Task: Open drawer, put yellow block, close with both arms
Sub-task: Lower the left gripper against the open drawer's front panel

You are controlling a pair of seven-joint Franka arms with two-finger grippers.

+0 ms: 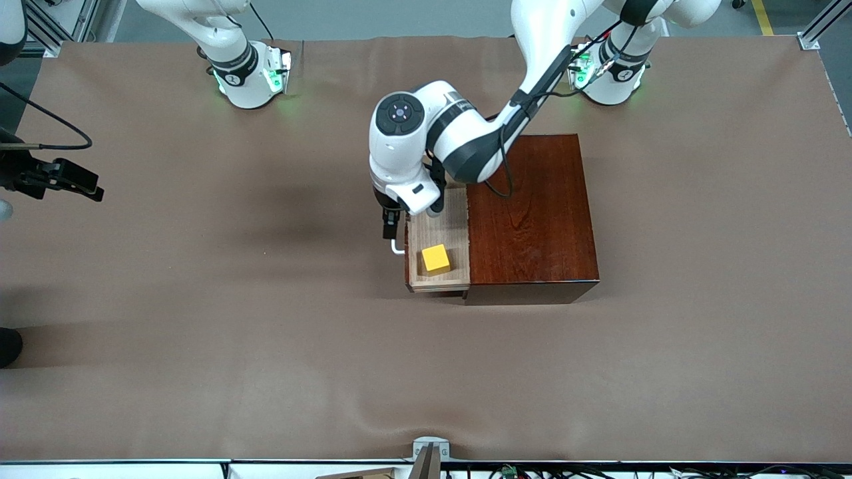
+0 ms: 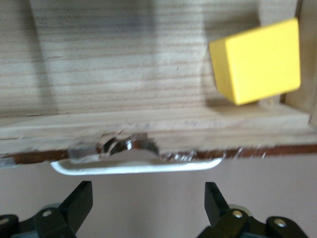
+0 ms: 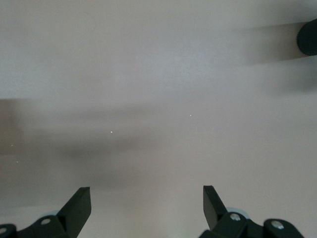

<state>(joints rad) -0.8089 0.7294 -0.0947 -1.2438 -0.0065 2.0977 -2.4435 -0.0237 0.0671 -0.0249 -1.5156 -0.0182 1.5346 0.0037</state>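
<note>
The drawer stands pulled out of the mahogany box toward the right arm's end of the table. The yellow block lies in the pale-wood tray, in the corner nearer the front camera; it also shows in the left wrist view. My left gripper is open and empty just in front of the drawer's front, its fingertips a little short of the white bar handle. My right gripper waits open and empty over bare table at the right arm's end; in the right wrist view nothing lies between its fingers.
The brown table cover spreads all round the box. Both arm bases stand with lit green rings along the table edge farthest from the front camera. A dark round object shows at the edge of the right wrist view.
</note>
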